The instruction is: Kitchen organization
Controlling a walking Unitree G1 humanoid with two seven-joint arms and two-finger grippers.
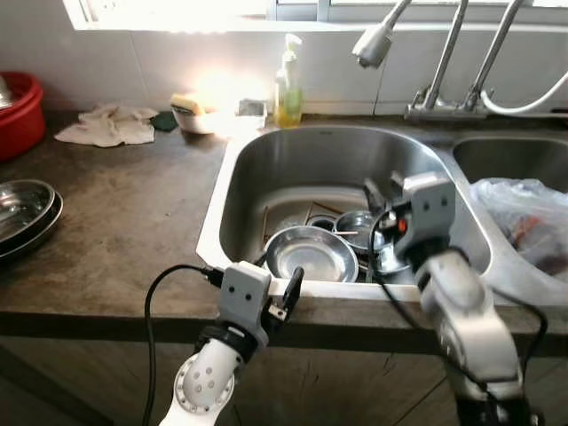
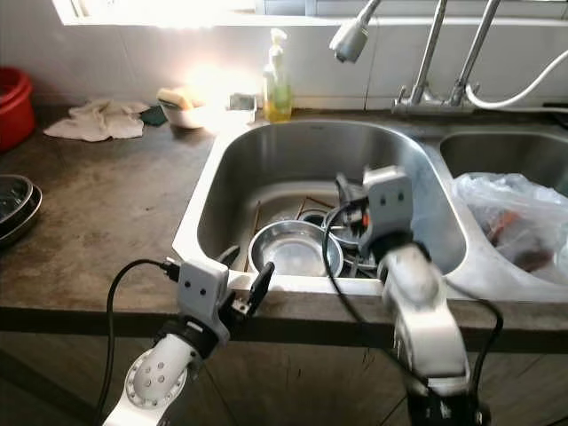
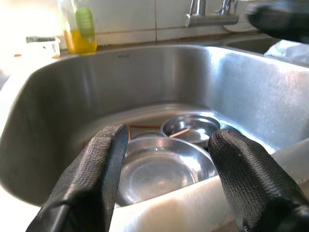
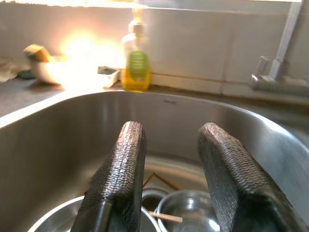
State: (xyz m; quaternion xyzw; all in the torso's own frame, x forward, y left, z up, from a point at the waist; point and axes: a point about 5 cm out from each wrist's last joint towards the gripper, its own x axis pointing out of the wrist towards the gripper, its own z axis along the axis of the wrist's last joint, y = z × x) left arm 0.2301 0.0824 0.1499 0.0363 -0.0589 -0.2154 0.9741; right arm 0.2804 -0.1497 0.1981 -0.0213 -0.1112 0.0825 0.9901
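Two grippers at the sink's near edge, both empty. Nearest, the left gripper (image 1: 291, 291) poised at the front rim of the sink (image 1: 232, 160), fingers spread wide, nothing between them. Just past it, the right gripper (image 4: 169, 169) out over the basin, fingers parted to a moderate gap, also holding nothing.

Down in the basin, a large steel bowl (image 3: 161, 166) against the near wall, almost under the left gripper. Behind it a smaller steel bowl (image 3: 190, 128) with a chopstick (image 3: 179, 132) across it; more chopsticks (image 1: 266, 226) flat on the sink floor.

Farther back on the ledge, a soap bottle (image 1: 287, 84) and a small white bowl (image 1: 197, 114); off to the left on the counter, stacked steel plates (image 1: 22, 209).

Judged step: the reach into the sink for the first dish, likely the large bowl. Next move: lowering over the rim, straddling the bowl's thin lip, then closing firmly — slick metal, prone to slipping.
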